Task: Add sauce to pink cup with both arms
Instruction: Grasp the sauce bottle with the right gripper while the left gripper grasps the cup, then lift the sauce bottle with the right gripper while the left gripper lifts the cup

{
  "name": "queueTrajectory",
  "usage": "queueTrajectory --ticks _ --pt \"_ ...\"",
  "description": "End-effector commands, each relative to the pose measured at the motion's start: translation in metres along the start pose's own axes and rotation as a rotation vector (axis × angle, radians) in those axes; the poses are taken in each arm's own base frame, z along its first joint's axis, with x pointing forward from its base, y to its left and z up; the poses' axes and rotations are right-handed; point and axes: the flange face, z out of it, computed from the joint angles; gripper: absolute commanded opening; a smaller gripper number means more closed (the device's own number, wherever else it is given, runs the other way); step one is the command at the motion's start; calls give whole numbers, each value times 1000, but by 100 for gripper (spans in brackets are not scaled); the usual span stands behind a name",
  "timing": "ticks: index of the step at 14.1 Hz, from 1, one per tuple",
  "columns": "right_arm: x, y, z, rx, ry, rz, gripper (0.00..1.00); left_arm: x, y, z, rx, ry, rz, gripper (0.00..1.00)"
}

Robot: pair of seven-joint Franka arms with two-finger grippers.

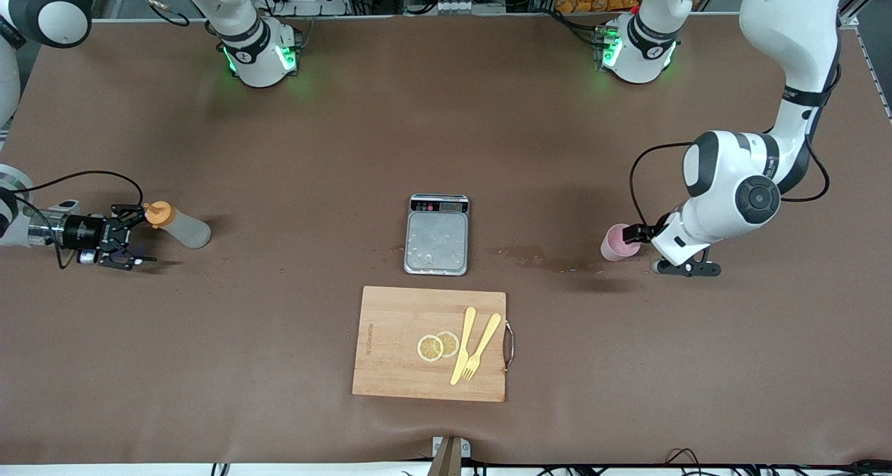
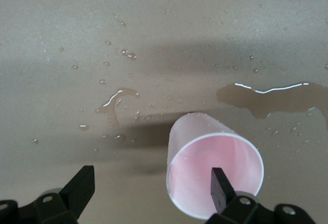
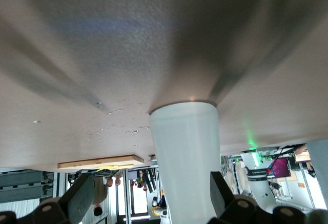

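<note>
At the right arm's end of the table your right gripper [image 1: 132, 238] sits low over the tabletop with its jaws spread wide; the sauce bottle [image 1: 180, 226] stands on the table between the fingers, orange cap [image 1: 159, 213] at the fingertips, and neither finger is pressed against it. In the right wrist view the bottle's whitish body [image 3: 187, 157] fills the gap between the two black fingers [image 3: 220, 190], with space seen only on the left side. Moving toward the middle, you have a grey scale [image 1: 437, 234] lying flat, and nearer the front camera a wooden cutting board [image 1: 430, 343] carrying two lemon slices [image 1: 437, 345] plus a yellow knife [image 1: 463, 345] and fork [image 1: 482, 346]. A wet smear [image 1: 550, 260] marks the brown table [image 1: 279, 364] between the scale and the pink cup [image 1: 617, 242]. At the left arm's end, your left gripper [image 1: 644, 233] is down at the cup with jaws open wide: in the left wrist view one finger [image 2: 221, 185] reaches inside the cup's [image 2: 212, 170] rim while the other [image 2: 82, 185] stands well clear outside it, so the cup wall lies between them, ungripped.
</note>
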Motion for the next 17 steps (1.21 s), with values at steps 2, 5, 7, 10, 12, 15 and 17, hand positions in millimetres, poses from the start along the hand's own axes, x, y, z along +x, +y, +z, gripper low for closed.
queueTrajectory --ticks 2,5,7,10,12,15,17 --pt "-10 -5 20 -23 -76 5 100 0 7 10 -21 12 -18 100" --pt "-12 -6 32 -46 -89 6 100 1 10 17 -20 16 -12 81" --pt "-13 -8 39 -55 -92 -1 100 1 11 19 -18 13 -5 18" --pt "-10 -1 48 -67 -119 -12 100 -2 20 21 -8 7 30 0" --pt "-8 3 53 -73 -130 -31 100 -2 20 20 -8 8 33 0" --pt "-9 1 58 -79 -132 -51 71 -1 20 16 -9 15 38 0" --pt "-10 0 61 -84 -130 -53 52 0 20 -3 -8 38 42 0"
